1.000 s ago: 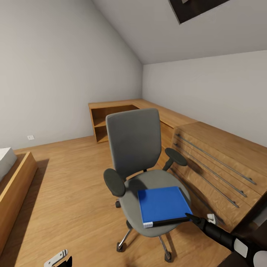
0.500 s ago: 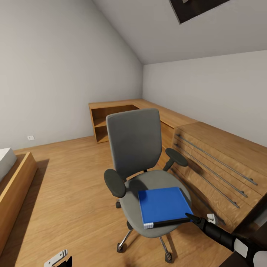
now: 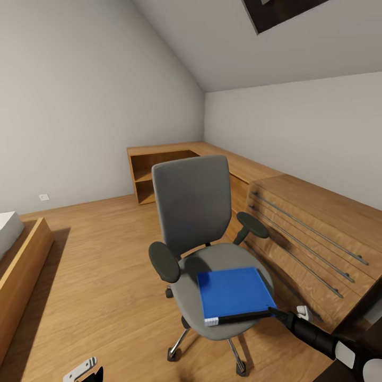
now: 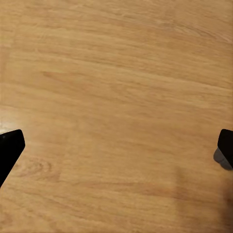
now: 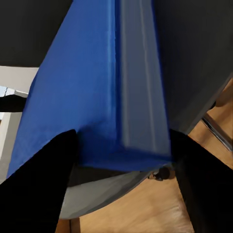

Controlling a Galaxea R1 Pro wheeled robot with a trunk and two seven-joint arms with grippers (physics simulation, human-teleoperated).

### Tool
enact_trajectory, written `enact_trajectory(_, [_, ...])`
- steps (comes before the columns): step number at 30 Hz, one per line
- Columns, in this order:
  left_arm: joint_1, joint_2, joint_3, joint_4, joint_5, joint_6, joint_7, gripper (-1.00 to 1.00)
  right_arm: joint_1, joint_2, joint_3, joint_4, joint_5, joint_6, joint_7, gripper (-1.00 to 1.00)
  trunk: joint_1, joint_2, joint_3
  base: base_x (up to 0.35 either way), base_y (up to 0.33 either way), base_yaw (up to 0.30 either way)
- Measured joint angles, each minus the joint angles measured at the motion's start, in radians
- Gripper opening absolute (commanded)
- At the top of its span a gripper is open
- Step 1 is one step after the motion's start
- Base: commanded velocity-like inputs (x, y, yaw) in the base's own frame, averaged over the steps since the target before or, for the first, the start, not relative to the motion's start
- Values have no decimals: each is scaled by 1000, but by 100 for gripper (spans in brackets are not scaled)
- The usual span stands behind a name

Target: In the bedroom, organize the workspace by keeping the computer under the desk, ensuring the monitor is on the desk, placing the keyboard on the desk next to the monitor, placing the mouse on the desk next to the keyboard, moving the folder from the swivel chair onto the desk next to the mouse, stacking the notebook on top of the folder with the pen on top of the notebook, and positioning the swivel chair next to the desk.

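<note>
A grey swivel chair [image 3: 193, 204] stands on the wood floor, facing me. A blue folder [image 3: 233, 291] lies flat on its seat, with a grey spine [image 5: 141, 77] along its near edge. My right gripper [image 3: 273, 311] reaches in from the lower right and is shut on the folder's near right corner; the folder [image 5: 82, 87] sits pinched between the two black fingers [image 5: 43, 184]. My left gripper [image 4: 116, 145] hangs open over bare floor, low at the left [image 3: 79, 369]. Computer, monitor, keyboard, mouse, notebook and pen are out of view.
A long wooden unit with drawer rails [image 3: 313, 233] runs along the right wall, close behind the chair. An open shelf [image 3: 154, 175] stands in the far corner. A wooden bed frame [image 3: 21, 265] borders the left. Open floor [image 3: 106, 276] lies between.
The right gripper's tip has edged slightly lower and to the right at the folder's corner. The chair and the left arm are as before.
</note>
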Motion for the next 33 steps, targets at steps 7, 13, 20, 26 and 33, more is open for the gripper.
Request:
enact_trajectory(7, [0,0,0,0,0,0,0,100,0,-1,-3,0,0,-1,0,-100,0,0,0,0,0,0])
enact_trajectory(13, [0,0,0,0,0,0,0,100,0,-1,-3,0,0,-1,0,-100,0,0,0,0,0,0])
enact_trajectory(20, [0,0,0,0,-1,0,0,100,0,-1,-3,0,0,-1,0,-100,-11,21,9,0,0,0])
enact_trajectory(26, [0,0,0,0,0,0,0,100,0,-1,-1,0,0,-1,-1,-100,-34,63,28,0,0,0])
enact_trajectory(33, [0,0,0,0,0,0,0,100,0,0,-1,0,0,-1,-2,-100,-61,112,50,0,0,0])
